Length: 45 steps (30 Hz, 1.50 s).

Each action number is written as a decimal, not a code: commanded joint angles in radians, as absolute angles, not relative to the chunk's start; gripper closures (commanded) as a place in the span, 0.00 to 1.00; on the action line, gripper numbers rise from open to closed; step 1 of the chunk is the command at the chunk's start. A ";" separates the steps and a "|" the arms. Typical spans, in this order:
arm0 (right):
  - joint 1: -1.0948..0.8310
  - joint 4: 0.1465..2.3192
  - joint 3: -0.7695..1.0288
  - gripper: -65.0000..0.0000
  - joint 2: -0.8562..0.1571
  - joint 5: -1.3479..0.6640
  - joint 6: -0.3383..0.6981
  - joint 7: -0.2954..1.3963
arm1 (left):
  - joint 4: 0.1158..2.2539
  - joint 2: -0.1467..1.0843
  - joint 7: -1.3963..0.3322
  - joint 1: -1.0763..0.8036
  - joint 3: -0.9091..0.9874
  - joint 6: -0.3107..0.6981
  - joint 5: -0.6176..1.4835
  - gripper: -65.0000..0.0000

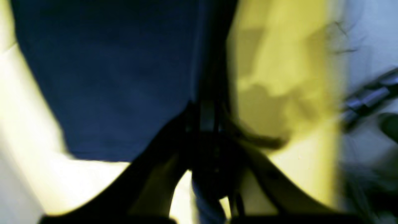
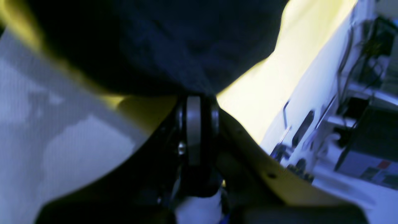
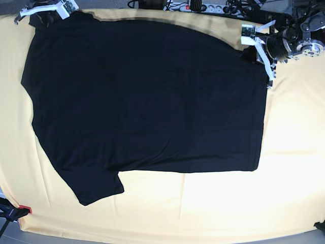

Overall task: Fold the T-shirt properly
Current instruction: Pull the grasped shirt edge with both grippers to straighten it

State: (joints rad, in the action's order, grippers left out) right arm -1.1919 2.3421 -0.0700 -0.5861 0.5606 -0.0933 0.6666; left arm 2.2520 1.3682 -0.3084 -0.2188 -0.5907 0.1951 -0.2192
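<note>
Left wrist view: the left claw [image 1: 206, 124], clenched on the T-shirt [image 1: 118, 77], pinches its edge, presumably to draw it taut.

Right wrist view: the right claw [image 2: 194, 102] likewise grasps the cloth hanging at 12 o'clock.

Base view: one T-shirt lies spread, plain side up, on the yellow tabletop [image 3: 203, 208]; two claws hold its far corners, at 11 and 2 o'clock.
</note>
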 commanded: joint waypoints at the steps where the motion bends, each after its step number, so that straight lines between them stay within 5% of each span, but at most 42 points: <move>1: -1.163 2.356 -0.064 1.00 -0.616 0.573 -0.109 0.648 | 2.267 1.375 -0.301 -0.212 -0.583 0.141 -0.256 1.00; 6: -0.976 2.356 -0.064 1.00 -0.712 0.442 -0.083 0.587 | 2.259 1.280 -0.355 -0.195 -0.582 0.005 -0.360 1.00; 14: -0.697 2.215 -0.064 1.00 -0.720 0.204 0.050 0.447 | 2.123 1.064 -0.360 -0.143 -0.581 -0.157 -0.408 1.00; 24: -0.432 1.989 -0.064 1.00 -0.712 0.062 0.094 0.437 | 1.901 0.878 -0.361 -0.102 -0.581 -0.233 -0.462 1.00; 35: -0.385 1.985 -0.064 1.00 -0.712 0.022 0.101 0.437 | 1.888 0.855 -0.367 -0.099 -0.556 -0.267 -0.490 1.00; 37: -0.385 1.985 -0.064 0.85 -0.712 0.022 0.084 0.438 | 1.889 0.856 -0.368 -0.099 -0.556 -0.267 -0.490 0.97; 41: -0.385 1.986 -0.064 0.35 -0.713 0.022 0.084 0.464 | 1.890 0.868 -0.368 -0.099 -0.555 -0.266 -0.493 0.50; 45: -0.385 1.996 -0.064 0.33 -0.715 0.022 0.133 0.560 | 1.890 0.910 -0.368 -0.099 -0.555 -0.266 -0.506 0.40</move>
